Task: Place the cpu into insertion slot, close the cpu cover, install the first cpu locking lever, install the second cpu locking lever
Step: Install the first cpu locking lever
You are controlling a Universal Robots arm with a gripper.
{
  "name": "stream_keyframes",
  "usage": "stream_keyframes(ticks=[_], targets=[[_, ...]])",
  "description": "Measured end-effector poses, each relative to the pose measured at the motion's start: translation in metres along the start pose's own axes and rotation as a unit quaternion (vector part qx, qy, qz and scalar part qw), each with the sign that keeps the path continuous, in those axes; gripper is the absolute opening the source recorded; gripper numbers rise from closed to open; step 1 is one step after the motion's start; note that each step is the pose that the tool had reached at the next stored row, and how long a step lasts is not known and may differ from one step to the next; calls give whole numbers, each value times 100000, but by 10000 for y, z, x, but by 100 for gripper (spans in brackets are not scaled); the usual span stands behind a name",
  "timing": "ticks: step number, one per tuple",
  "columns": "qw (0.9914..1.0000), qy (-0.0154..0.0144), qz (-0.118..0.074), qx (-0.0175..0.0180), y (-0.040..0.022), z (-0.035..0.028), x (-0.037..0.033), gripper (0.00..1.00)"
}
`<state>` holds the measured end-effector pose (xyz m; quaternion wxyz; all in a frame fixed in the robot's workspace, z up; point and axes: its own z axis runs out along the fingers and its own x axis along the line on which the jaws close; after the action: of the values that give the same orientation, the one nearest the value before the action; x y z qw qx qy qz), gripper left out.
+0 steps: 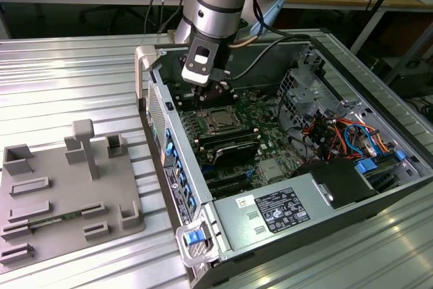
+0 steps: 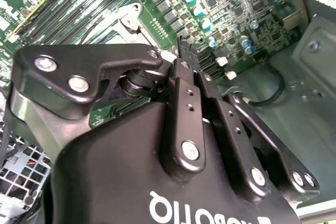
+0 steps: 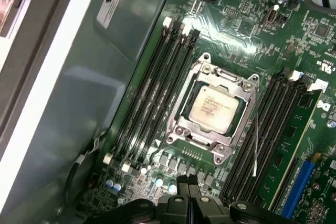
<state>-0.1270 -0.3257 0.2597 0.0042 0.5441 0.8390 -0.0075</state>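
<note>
The cpu (image 3: 215, 106) lies flat in the insertion slot (image 1: 220, 120), silver face up. The silver cpu cover (image 3: 231, 77) is down over it and frames its edges. A thin metal locking lever (image 3: 255, 150) runs along one side of the socket, and its free end stands off the board beside the memory slots. My gripper (image 3: 189, 179) hovers just off one edge of the socket, above a row of small capacitors, touching nothing. In the second wrist view the gripper (image 2: 185, 43) has its black fingers together with nothing between them. The exterior view shows the gripper (image 1: 210, 99) low inside the case.
Long black memory slots (image 3: 157, 87) flank the socket on both sides. The case wall (image 3: 79, 93) stands close by. The exterior view's right holds a power supply (image 1: 281, 211), coloured cables (image 1: 342, 133) and a drive cage. A grey fixture plate (image 1: 67, 194) lies on the exterior view's left.
</note>
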Motion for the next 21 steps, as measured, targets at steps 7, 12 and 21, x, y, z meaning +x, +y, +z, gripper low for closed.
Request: stream_keyframes(ticks=[7,12,21], targets=[[100000,-4,-72,8,-3,0,1,11],[100000,-7,-227,7,-5,0,2,11],[99922,-32,-3960,-51,0,13,41,11]])
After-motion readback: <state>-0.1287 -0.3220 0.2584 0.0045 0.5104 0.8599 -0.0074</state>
